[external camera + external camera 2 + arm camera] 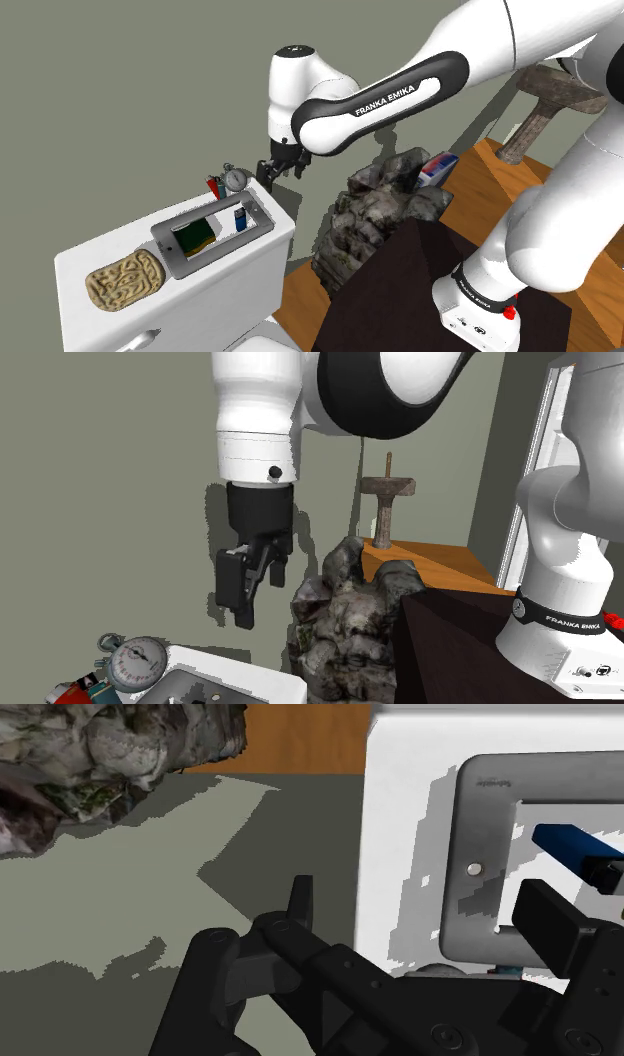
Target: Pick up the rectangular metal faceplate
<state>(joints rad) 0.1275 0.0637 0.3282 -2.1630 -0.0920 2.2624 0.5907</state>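
While the white arm is reaching toward 10 o'clock in the shoulder view, the black claw [274, 178] is hanging over the far edge of the white desk [95, 252], fingers pointing down. Claw state: spread, fingers standing apart with nothing between them; the wrist view is showing the same gap [420, 894], and the second exterior view is showing the claw [255, 597] hovering clear above the desk [240, 687]. The rectangular grey faceplate [165, 243] is lying flat on the desk top, at about 7 o'clock from the claw in the shoulder view, not touched by it. Its frame is enclosing a green-and-yellow block [196, 235] and a small blue item [240, 218]. In the wrist view the faceplate [480, 834] is lying just beyond the fingertips, with the blue item [572, 847] inside its opening. A round dial gauge [236, 179] is standing at 12 o'clock from the faceplate, just beside the claw, with a red item [213, 185] touching it at 9 o'clock; in the second exterior view the gauge [138, 662] is sitting at 7 o'clock below the claw. A tan patterned slab [125, 281] is resting on the desk at 8 o'clock from the faceplate, apart from it. A grey rock [385, 205] is sitting beside the desk at 3 o'clock, next to the dark stand [400, 290].
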